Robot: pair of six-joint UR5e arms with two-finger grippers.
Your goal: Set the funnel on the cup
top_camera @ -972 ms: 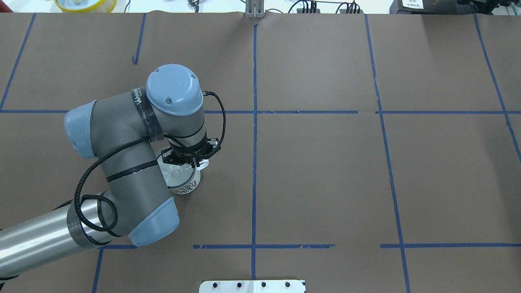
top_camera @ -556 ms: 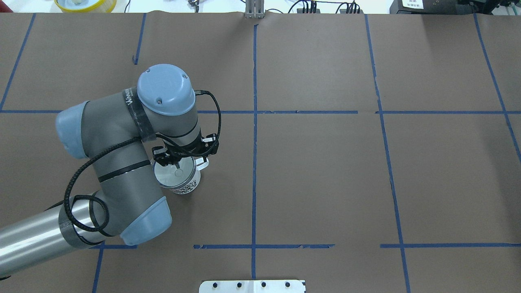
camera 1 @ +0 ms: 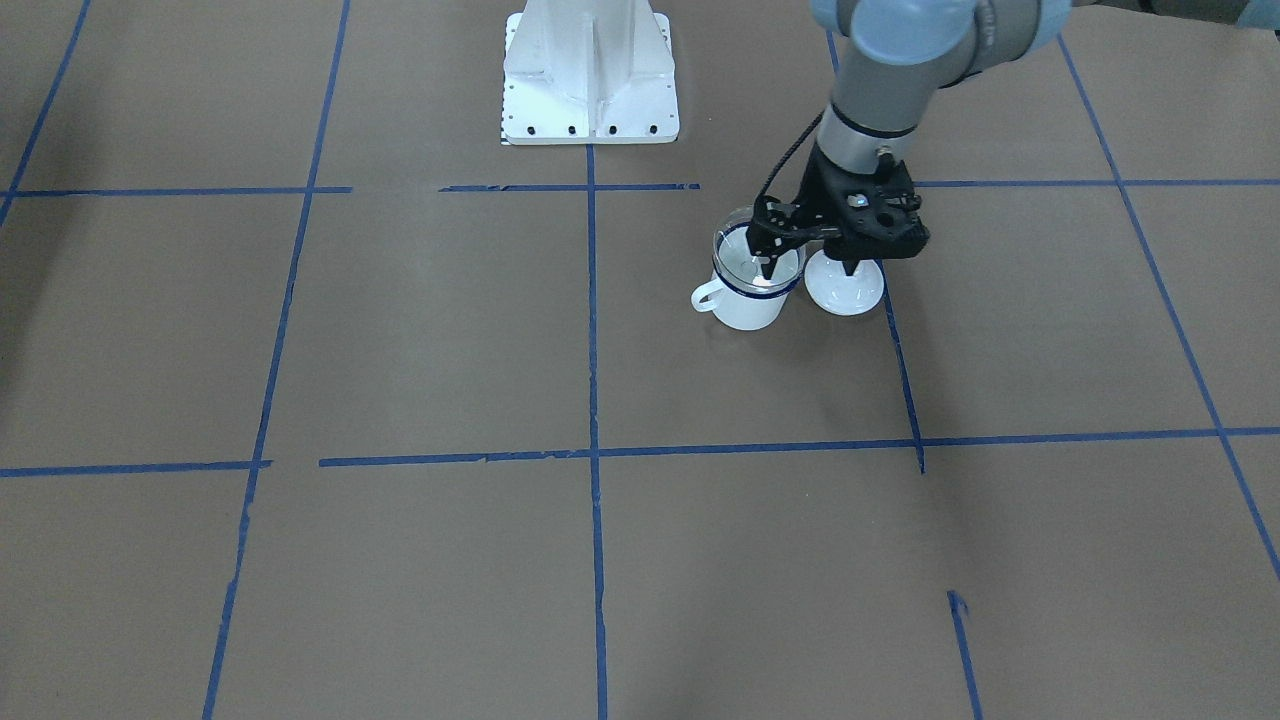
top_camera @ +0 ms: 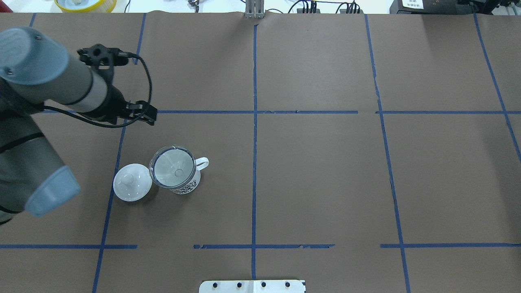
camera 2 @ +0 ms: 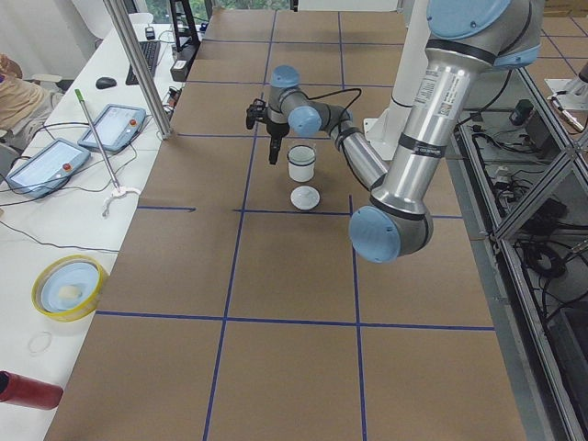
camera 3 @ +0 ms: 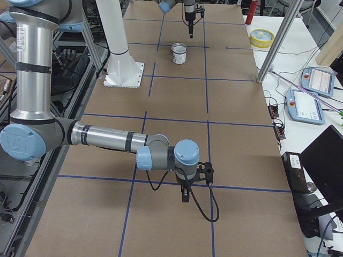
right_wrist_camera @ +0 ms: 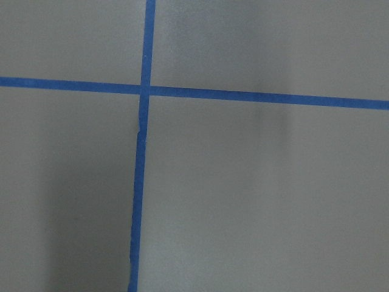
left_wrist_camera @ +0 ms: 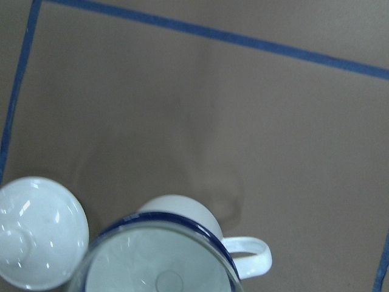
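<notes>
The white cup (top_camera: 183, 184) with its dark blue rim stands on the brown table, handle to the right. The clear funnel (top_camera: 173, 169) sits upright in its mouth. Both also show in the left wrist view, the cup (left_wrist_camera: 182, 207) and the funnel (left_wrist_camera: 164, 271), with no fingers in sight. In the overhead view my left gripper (top_camera: 150, 116) is clear of the cup, up and to the left. In the front-facing view it (camera 1: 806, 265) hangs open just above the cup (camera 1: 745, 305) and holds nothing. My right gripper (camera 3: 185, 195) shows only in the exterior right view, empty, and I cannot tell whether it is open.
A small round white knobbed lid (top_camera: 132, 188) lies just left of the cup, almost touching it. The robot's white base plate (top_camera: 252, 286) is at the near edge. A yellow bowl (top_camera: 85, 4) and a metal post (top_camera: 254, 10) stand beyond the far edge.
My left arm was over the cup with the gripper at the funnel. It has drawn back up and to the left, leaving the funnel on the cup and uncovering the lid.
</notes>
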